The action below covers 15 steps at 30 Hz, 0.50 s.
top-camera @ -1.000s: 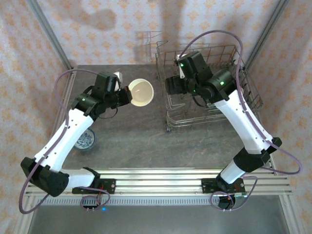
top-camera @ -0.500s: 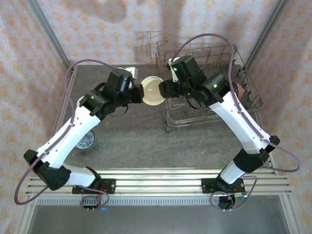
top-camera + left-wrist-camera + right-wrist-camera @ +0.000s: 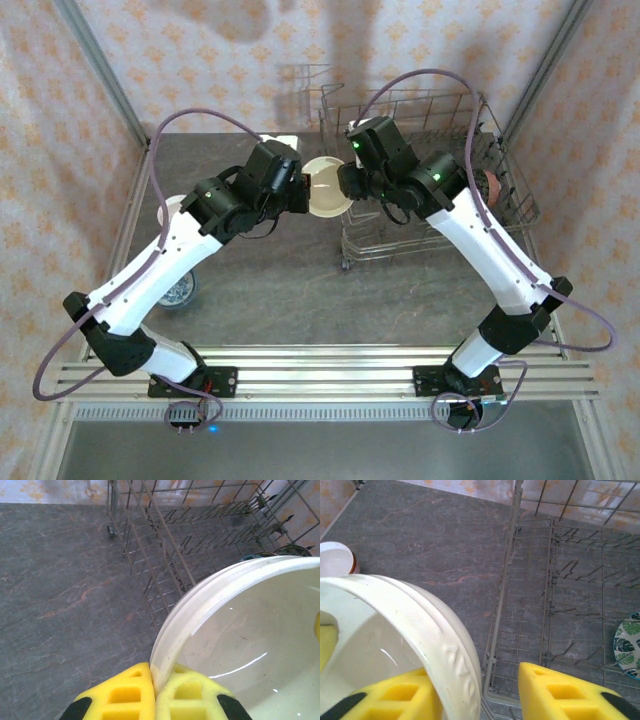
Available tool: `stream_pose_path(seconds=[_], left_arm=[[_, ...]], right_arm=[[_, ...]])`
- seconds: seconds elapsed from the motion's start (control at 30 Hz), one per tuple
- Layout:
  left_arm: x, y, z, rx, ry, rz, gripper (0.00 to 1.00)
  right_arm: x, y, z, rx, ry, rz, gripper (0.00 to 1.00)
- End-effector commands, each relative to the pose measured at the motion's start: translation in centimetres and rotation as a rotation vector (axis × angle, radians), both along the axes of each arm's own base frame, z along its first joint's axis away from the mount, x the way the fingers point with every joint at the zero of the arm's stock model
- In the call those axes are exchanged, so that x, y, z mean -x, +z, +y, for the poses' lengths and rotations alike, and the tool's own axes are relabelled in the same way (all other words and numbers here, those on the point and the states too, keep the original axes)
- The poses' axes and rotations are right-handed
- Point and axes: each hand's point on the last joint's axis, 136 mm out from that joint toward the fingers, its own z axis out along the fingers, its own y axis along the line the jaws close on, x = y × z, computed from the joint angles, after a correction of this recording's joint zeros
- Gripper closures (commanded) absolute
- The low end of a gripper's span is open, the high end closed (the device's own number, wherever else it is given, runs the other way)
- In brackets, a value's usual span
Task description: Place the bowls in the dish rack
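A plain white bowl [image 3: 322,187] hangs tilted in the air just left of the dish rack [image 3: 400,100]. My left gripper [image 3: 298,195] is shut on its near rim; in the left wrist view the yellow fingers [image 3: 125,692] pinch the bowl's [image 3: 240,630] edge. My right gripper [image 3: 345,185] straddles the opposite rim. In the right wrist view one finger [image 3: 400,695] is inside the bowl [image 3: 395,630], and the other finger [image 3: 560,692] stands apart outside it, so the jaws are open. The grey wire rack [image 3: 555,580] lies below.
A blue-white patterned bowl [image 3: 178,288] sits on the table at the left. A white bowl with a brown edge [image 3: 335,557] rests further back left. Inside the rack stand a green floral bowl [image 3: 627,642] and a pinkish bowl [image 3: 490,185].
My left arm carried the white bowl rightward to the rack's left side. My right gripper came out to meet it and its jaws narrowed around the rim.
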Motion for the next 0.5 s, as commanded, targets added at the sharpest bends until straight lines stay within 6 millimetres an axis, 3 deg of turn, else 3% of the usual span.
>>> stream_pose_path(seconds=[0.0, 0.1, 0.27, 0.47], left_arm=[[-0.3, 2.4, 0.7, 0.013, 0.064, -0.061, 1.00], [-0.1, 2.4, 0.5, 0.010, 0.059, -0.055, 1.00], [0.0, 2.9, 0.1, 0.024, 0.049, -0.063, 1.00], [0.2, 3.2, 0.0, 0.029, 0.037, -0.064, 1.00]], right_arm=[[0.0, -0.1, -0.9, 0.043, -0.048, -0.015, 0.68], [0.0, -0.3, -0.9, 0.047, -0.047, -0.011, 0.74], [0.0, -1.2, -0.5, 0.057, -0.039, 0.017, 0.76], [-0.3, -1.4, -0.4, 0.062, -0.052, 0.022, 0.88]])
